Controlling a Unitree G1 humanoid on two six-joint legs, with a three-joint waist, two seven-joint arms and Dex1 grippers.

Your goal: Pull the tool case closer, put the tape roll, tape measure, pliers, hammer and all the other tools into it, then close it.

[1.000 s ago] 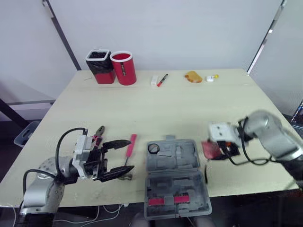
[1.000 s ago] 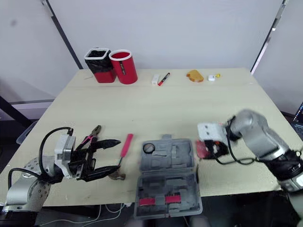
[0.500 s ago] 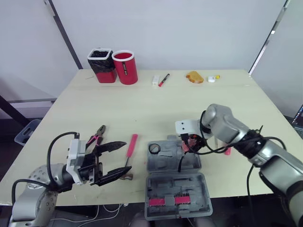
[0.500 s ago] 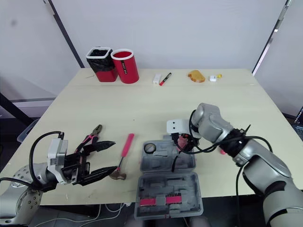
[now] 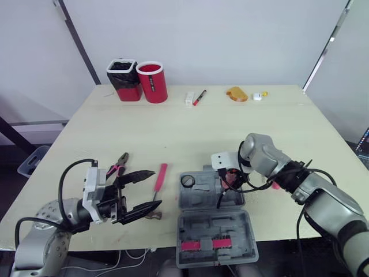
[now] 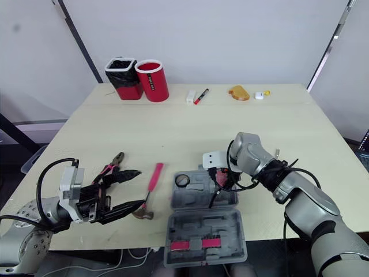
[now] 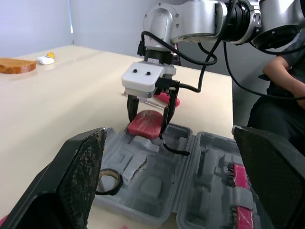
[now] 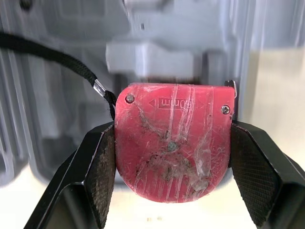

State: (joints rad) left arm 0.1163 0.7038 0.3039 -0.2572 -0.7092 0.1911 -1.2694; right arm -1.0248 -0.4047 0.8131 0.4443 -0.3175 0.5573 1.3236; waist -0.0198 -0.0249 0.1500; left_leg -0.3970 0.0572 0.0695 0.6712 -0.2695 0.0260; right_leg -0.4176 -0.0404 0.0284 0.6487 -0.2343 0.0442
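The grey tool case (image 5: 203,201) lies open at the bottom middle of the picture. The tape roll (image 5: 187,181) is already inside, in its far left corner.

At the lower left, the left gripper (image 5: 155,188) has its two black fingers spread wide and holds nothing. Just beside it lies the hammer (image 5: 161,175) with the pink handle. The pliers (image 5: 117,164) lie a bit further left.

In the middle right, the right gripper (image 7: 147,114) pinches the red tape measure (image 8: 172,148) from both sides. It hangs over the far right part of the case. Its black strap (image 8: 52,62) dangles down into the case.

I think the job now is to set the tape measure down. It should go low into a hollow that fits before the fingers let go. It should lie flat, with the strap tucked inside, or the lid may not close.

Far off, at the upper left, stand two red bins (image 5: 153,82).
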